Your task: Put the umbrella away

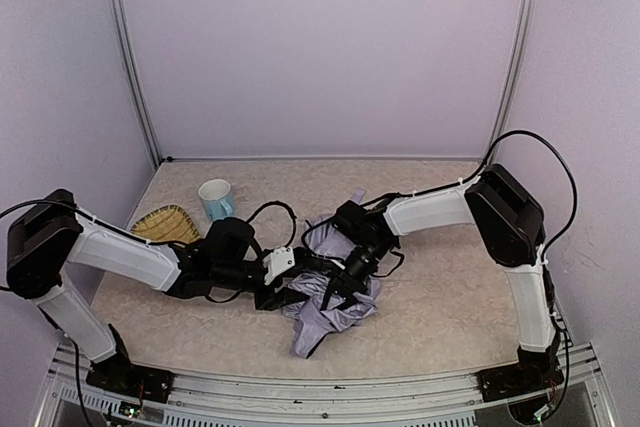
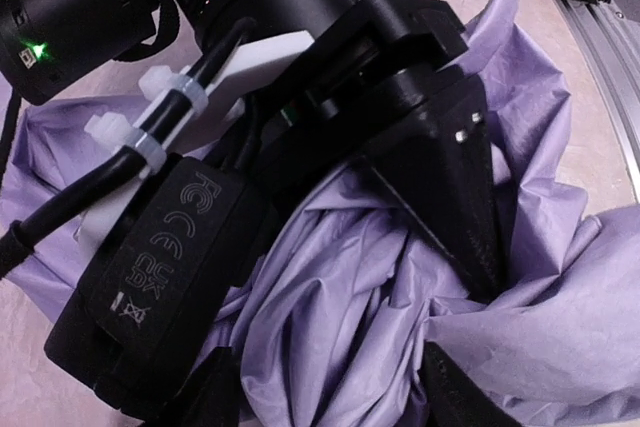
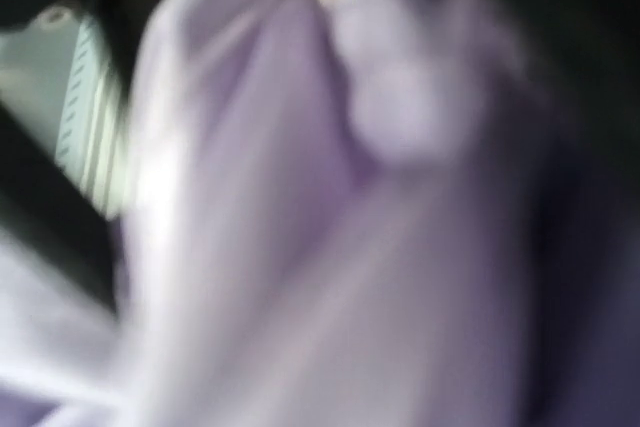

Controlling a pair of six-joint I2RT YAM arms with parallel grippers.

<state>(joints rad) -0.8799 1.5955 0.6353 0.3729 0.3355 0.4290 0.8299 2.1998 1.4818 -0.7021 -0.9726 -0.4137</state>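
The umbrella [image 1: 335, 319] lies collapsed at the table's middle as a crumpled heap of pale lavender fabric. Its shaft and knob handle are hidden. My left gripper [image 1: 283, 294] reaches in from the left. In the left wrist view its two black fingertips close on a thick bunch of the fabric [image 2: 350, 287], which fills the gap of the gripper [image 2: 330, 399]. My right gripper [image 1: 340, 285] comes in from the right and presses into the same heap, with two black fingers [image 2: 455, 187] showing. The right wrist view is a blur of lavender fabric [image 3: 330, 247] that hides its fingers.
A light blue mug [image 1: 216, 197] and a shallow woven basket [image 1: 167, 223] stand at the back left. Black cables loop over the table behind the grippers. A metal rail [image 1: 330, 387] runs along the near edge, and white walls close in the other sides.
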